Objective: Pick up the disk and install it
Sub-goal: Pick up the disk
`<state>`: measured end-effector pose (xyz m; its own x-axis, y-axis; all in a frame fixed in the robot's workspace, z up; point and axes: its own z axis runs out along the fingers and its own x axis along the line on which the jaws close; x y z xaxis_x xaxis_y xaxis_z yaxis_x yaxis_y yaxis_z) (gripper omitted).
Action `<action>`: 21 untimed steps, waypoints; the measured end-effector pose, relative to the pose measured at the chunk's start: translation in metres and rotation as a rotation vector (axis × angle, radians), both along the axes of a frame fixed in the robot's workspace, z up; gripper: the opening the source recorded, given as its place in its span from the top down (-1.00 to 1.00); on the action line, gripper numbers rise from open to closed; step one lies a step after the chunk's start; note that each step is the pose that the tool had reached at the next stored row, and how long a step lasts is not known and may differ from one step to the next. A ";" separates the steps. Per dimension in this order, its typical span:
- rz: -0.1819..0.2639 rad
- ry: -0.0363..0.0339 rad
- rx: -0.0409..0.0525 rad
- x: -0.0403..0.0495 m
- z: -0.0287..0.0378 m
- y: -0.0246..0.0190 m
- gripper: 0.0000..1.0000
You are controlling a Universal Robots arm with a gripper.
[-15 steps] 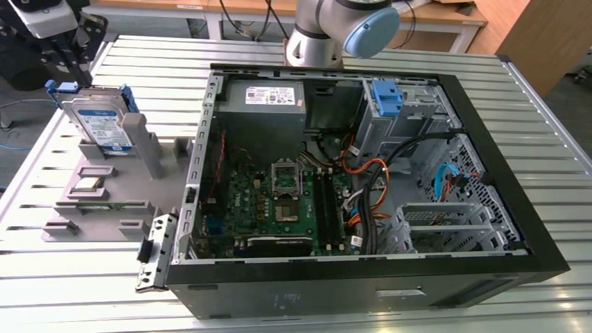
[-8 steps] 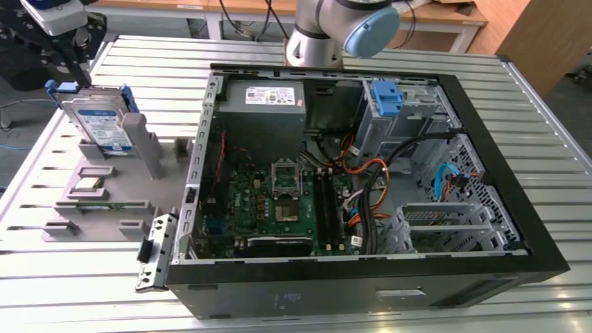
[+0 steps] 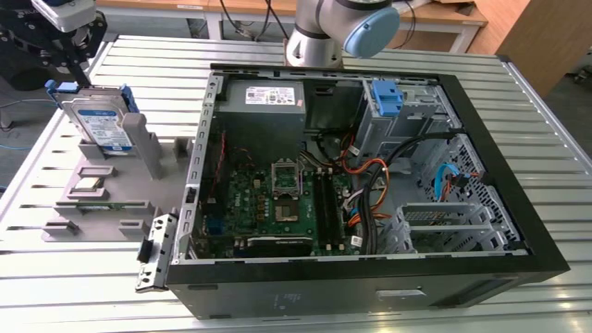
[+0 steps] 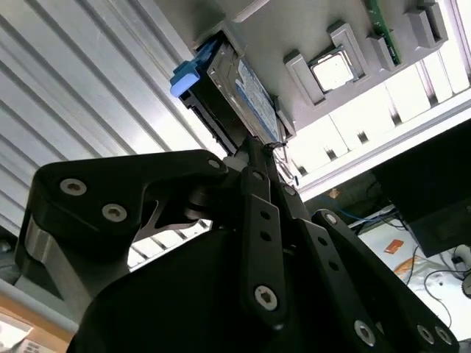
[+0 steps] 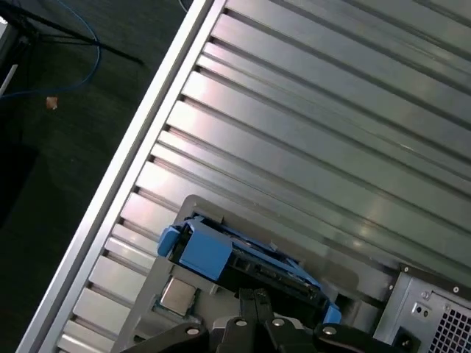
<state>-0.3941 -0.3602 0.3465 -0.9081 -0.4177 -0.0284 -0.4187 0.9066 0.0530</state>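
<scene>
While the tool (image 3: 82,69) hangs above the upright disk (image 3: 100,119), its grip is unclear.

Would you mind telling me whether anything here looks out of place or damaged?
Nothing stands out. The disk stands on edge in its grey stand at the exterior view's left, the gripper close above it. The open case shows nothing spilled or broken.

Ribbed metal table (image 3: 55,291) stands on dark floor (image 5: 59,147), wooden bench (image 3: 434,15) behind.
</scene>
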 end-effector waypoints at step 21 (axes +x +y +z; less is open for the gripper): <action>0.184 0.0001 0.0000 0.0000 -0.0002 0.0000 0.79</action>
<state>-0.3941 -0.3602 0.3463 -0.8166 -0.5765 -0.0283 -0.5772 0.8149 0.0531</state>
